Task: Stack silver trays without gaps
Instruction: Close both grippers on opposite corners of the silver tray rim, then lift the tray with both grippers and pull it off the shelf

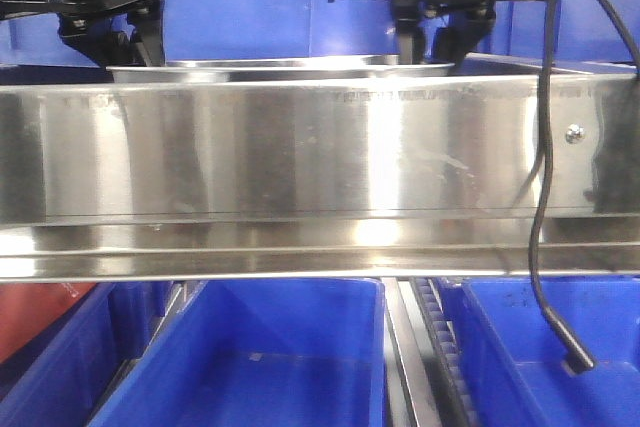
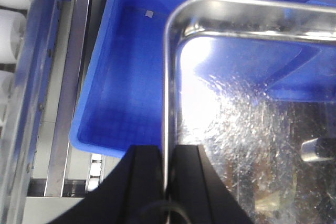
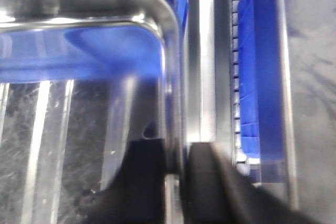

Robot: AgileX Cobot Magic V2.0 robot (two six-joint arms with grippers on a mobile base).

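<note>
Shelf rail (image 1: 300,157) fills most of the front view, with the blue bins (image 1: 250,367) below it. Silver tray (image 1: 280,68) is up behind the rail's top edge, looks level, carried between both arms, with a blue bin beneath its left end in the left wrist view.

Left gripper (image 2: 168,171): jaws closed down to a sliver, pinching the tray's left rim between the fingers. Right gripper (image 3: 178,156): same, clamped on the right rim.

Handling, my read:
- thin polished stainless, so stiff and probably light for its size
- slick surface (mirror finish, fine scratches), so a rim pinch could slide or let it pivot
- opposite end rims are the sensible hold; one arm alone would likely let it tip
- needs to go down flat and square; a tilted tray would likely wedge and leave a gap

Counts:
- rail: one
- blue bins under the rail: three, the left one cut off
- silver trays: one I can be sure of; can't tell if another sits under it, the rail hides that
- grippers: two
- black cable (image 1: 540,207) strands: two at right, one hanging down over the rail, one running off the right edge
- screw (image 1: 575,133): one, on the rail
</note>
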